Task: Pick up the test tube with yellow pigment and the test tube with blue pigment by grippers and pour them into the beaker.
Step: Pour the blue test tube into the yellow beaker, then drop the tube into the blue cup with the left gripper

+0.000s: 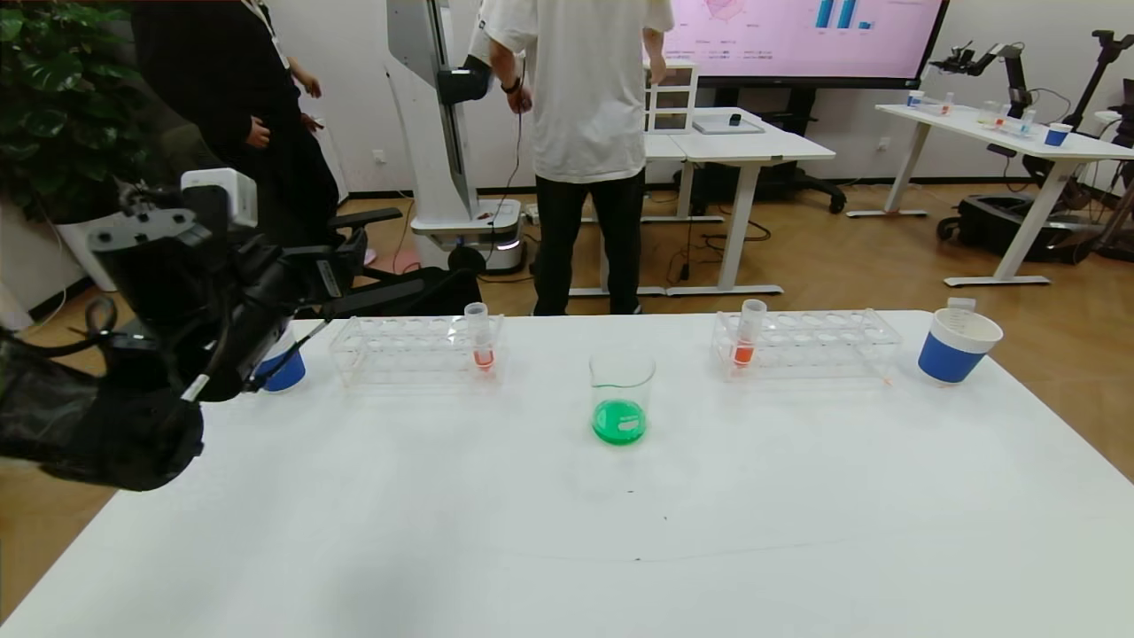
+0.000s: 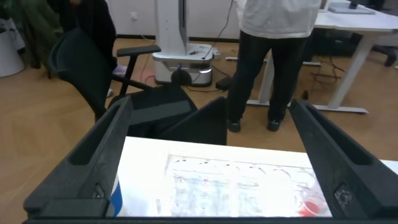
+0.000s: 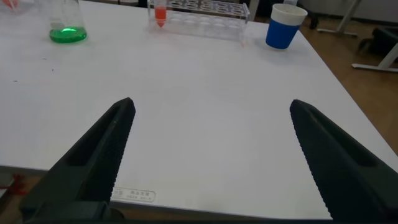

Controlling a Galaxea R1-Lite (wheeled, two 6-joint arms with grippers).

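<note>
While one beaker is seen upright at the middle of the white table from the head view, holding a shallow pool of green liquid, two clear racks are counted behind it: the left rack to the beaker's left and the right rack to its right. One tube of orange-red liquid stands upright in the left rack, long axis vertical, and a second orange-red tube leans slightly in the right rack. Two blue-banded paper cups are counted: one cup beyond the right rack, the other beyond the left rack, partly hidden by the left gripper, which is raised above it. No yellow or blue tube can be made out. From the left wrist view, the left gripper is shown with jaws wide apart and nothing between them, above the left rack. From the right wrist view, the right gripper is likewise spread wide and empty over bare table, well apart from the beaker, the right rack and the cup.
</note>
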